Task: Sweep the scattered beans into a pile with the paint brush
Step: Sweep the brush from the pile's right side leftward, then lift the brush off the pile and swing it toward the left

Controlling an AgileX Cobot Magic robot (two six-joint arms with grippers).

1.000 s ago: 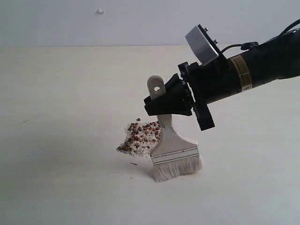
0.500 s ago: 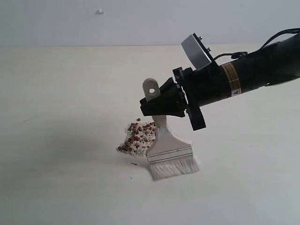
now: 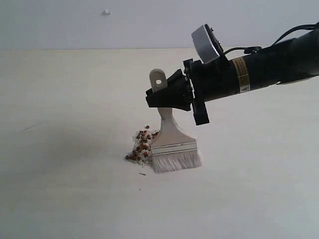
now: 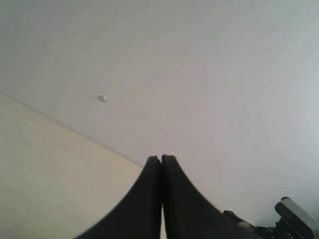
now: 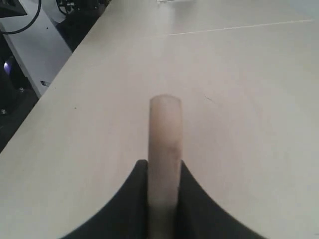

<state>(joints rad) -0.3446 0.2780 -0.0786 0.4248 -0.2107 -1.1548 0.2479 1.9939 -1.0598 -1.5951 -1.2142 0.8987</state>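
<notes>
On the pale table (image 3: 60, 129), the flat wooden paint brush (image 3: 172, 139) is clamped near-upright by the right gripper (image 3: 157, 99), bristles (image 3: 175, 162) down, touching granular beans (image 3: 140, 148); the left gripper (image 4: 161, 159) is closed.

Pale table (image 3: 60, 199); grey wall (image 3: 149, 25) bearing small white speck (image 3: 106, 12).

The paint brush (image 3: 172, 142) stands nearly upright, its pale handle pinched in the right gripper (image 3: 152, 98). The holed end pokes above the jaws, with the silver ferrule and cream bristles below (tips splayed). The beans (image 3: 140, 148), reddish-brown among pale crumbs, are heaped beneath the gripper's tip, touching the bristles' edge.
</notes>
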